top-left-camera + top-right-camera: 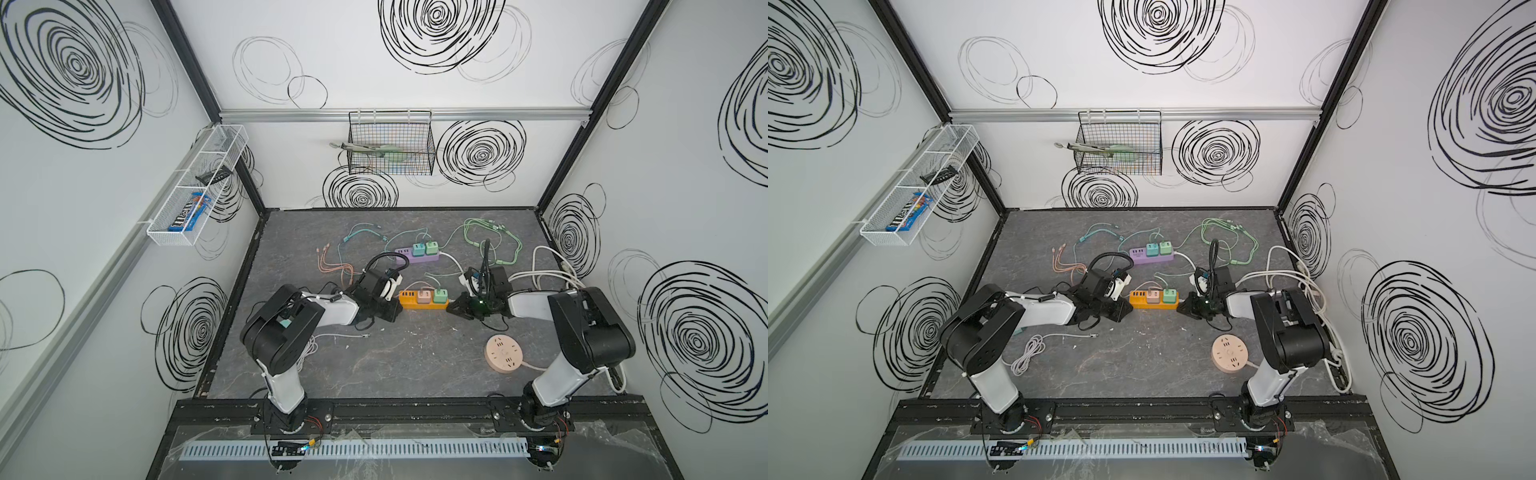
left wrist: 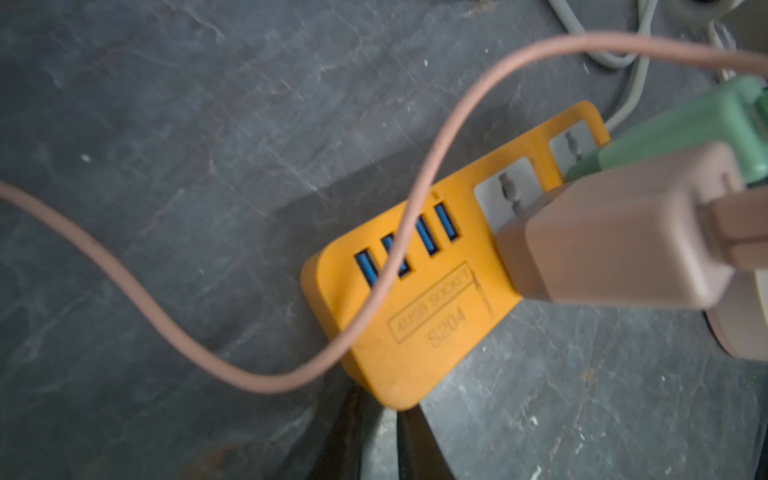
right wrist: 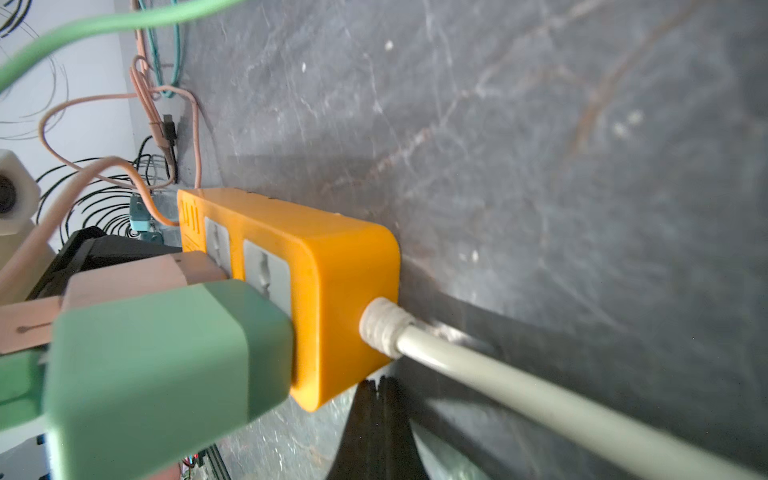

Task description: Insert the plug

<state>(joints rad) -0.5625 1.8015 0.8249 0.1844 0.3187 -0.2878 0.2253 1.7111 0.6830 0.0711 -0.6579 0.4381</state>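
- The grey table (image 1: 374,365) carries loose cables and several socket blocks. The work sits near its middle.
- The orange power strip (image 1: 419,306) lies flat there, sockets up, between the two arms. It looks light and hard-shelled, so it would likely slide on this smooth top under a push unless braced at its ends.
- The left gripper (image 2: 380,434) sits low at the strip's end by the blue ports. Its jaws stand a narrow gap apart with only table showing between them, and it holds nothing that shows.
- The right gripper (image 3: 376,419) sits at the opposite end, just beside the pale cord (image 3: 540,390). Its fingers are pressed together and empty.
- The pink plug (image 2: 615,249) stands in the socket next to the ports. The green plug (image 3: 166,357) stands close beside it in the next socket. Whether either is pushed fully home cannot be told.
- Each plug seems a small, light, rigid plastic block with smooth rounded sides, apt to slip in a weak pinch. The best hold is probably across two flat opposite faces at mid-body, clear of the cable. Pressing straight down should keep the stiff prongs from binding.
- The pink cable (image 2: 166,324) is thin and limp. It loops over the ports and could tug its plug askew.
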